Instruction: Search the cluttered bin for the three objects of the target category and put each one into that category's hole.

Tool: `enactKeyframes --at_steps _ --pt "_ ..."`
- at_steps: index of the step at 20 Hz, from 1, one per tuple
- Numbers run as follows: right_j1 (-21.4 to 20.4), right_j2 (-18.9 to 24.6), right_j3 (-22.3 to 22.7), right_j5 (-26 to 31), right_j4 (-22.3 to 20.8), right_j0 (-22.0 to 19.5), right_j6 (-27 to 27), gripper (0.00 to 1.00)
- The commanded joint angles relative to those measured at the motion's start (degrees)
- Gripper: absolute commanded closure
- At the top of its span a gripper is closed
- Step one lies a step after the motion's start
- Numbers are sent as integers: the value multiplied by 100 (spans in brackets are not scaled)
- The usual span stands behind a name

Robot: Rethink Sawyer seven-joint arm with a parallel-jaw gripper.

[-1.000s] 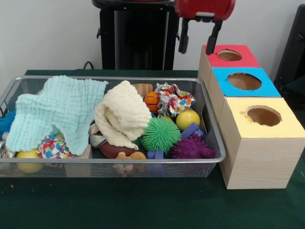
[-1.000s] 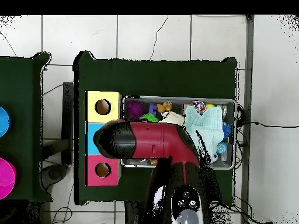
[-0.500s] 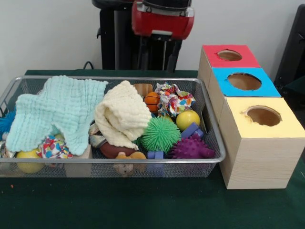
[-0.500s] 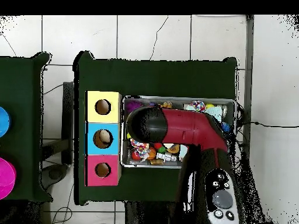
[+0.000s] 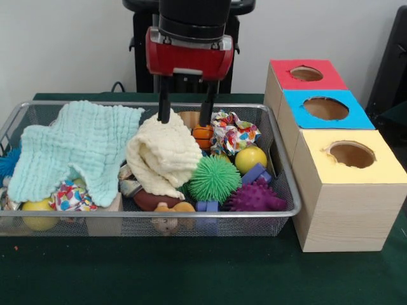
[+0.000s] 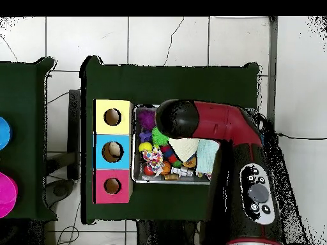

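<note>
Front view: the hand [image 5: 186, 117] hangs over the far middle of the bin [image 5: 289, 190], fingers spread and pointing down, nothing between them. One fingertip sits at the top edge of the cream cloth [image 5: 164, 152]; the other is in front of the wooden piece [image 5: 189, 118] at the far wall, just above the small orange ball [image 5: 203, 134]. Cannot tell whether either tip touches.

The bin stands on the green surface [image 5: 191, 273], long side facing the camera, with three boxes just beside its right end. Box tops run red [image 5: 306, 74] farthest, blue [image 5: 325, 108] in the middle, yellow [image 5: 351, 154] nearest, each with a round hole.

Inside the bin: a mint cloth [image 5: 79, 149] draped over the left half, the cream cloth bunched in the middle. To the right of it, a green spiky ball [image 5: 215, 178], a purple spiky ball [image 5: 256, 197], a yellow ball [image 5: 250, 159], a blue block [image 5: 255, 173] between the two last, and a crumpled patterned piece [image 5: 233, 133] near the far wall. At the front left a second yellow ball [image 5: 39, 213] lies against the mesh, beside a colourful patterned toy [image 5: 70, 196].

Overhead view: the red arm [image 6: 220, 124] covers much of the bin; the hand itself is hidden under it. A pale object [image 6: 114, 150] shows inside the hole of the blue box.
</note>
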Motion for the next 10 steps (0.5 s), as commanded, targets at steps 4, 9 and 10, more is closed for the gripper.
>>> enactKeyframes --at_steps 4,9,10 --pt "497 948 -647 -147 -464 -168 -908 0" --pt "519 1006 -471 -552 -563 -241 -714 0" --pt "517 985 -416 -653 -600 -253 -645 0"
